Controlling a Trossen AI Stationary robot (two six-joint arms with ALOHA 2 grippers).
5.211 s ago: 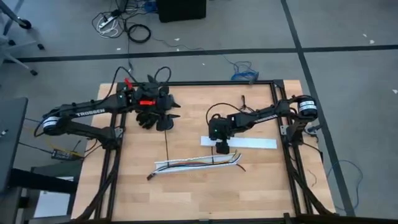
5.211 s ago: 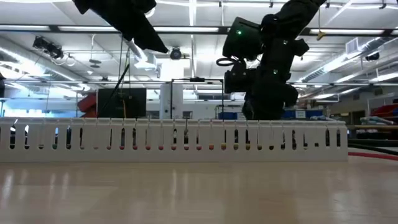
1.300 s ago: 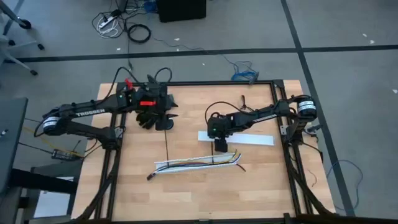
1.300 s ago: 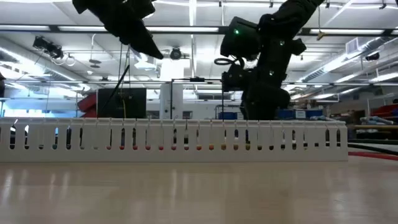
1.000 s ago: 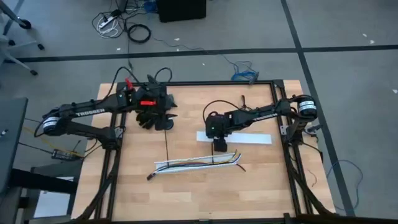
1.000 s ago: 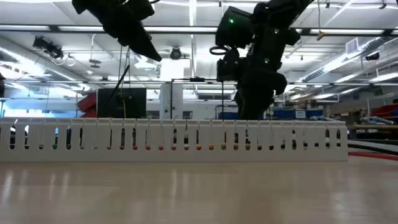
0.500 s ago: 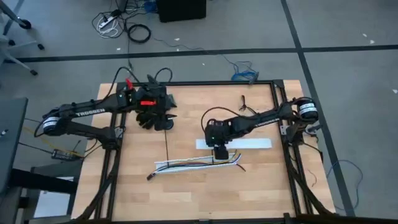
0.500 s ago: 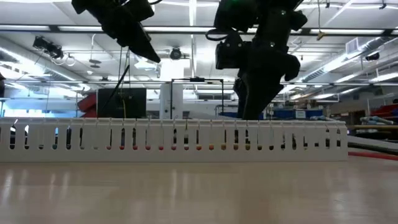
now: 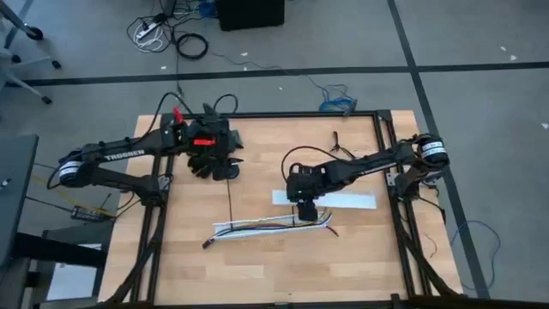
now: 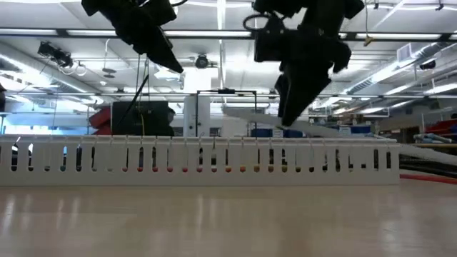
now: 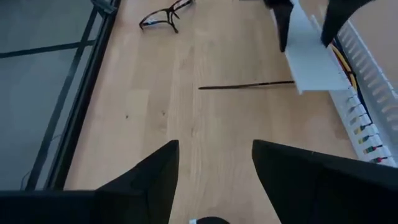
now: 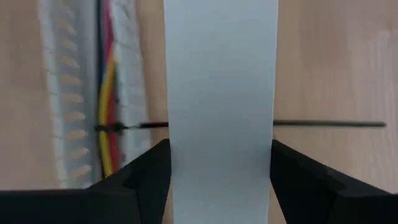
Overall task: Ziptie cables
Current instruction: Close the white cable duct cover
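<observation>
Overhead, wooden table (image 9: 257,266), grey floor, perhaps a workshop behind.

Table (image 9: 257,266) pale matt wood; white channel (image 10: 200,163) smooth plastic, slotted.

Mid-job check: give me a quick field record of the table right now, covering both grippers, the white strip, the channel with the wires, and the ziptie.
left gripper: open, holding nothing, raised over the table's far left part
right gripper: shut on the flat white strip, gripping its left end, lifted clear of the table in the low view
slotted channel: lies on the table nearer the front edge, just beside the strip
cables: red and yellow wires lying inside the channel
ziptie: thin black strap flat on the wood, one end reaching into the channel
</observation>
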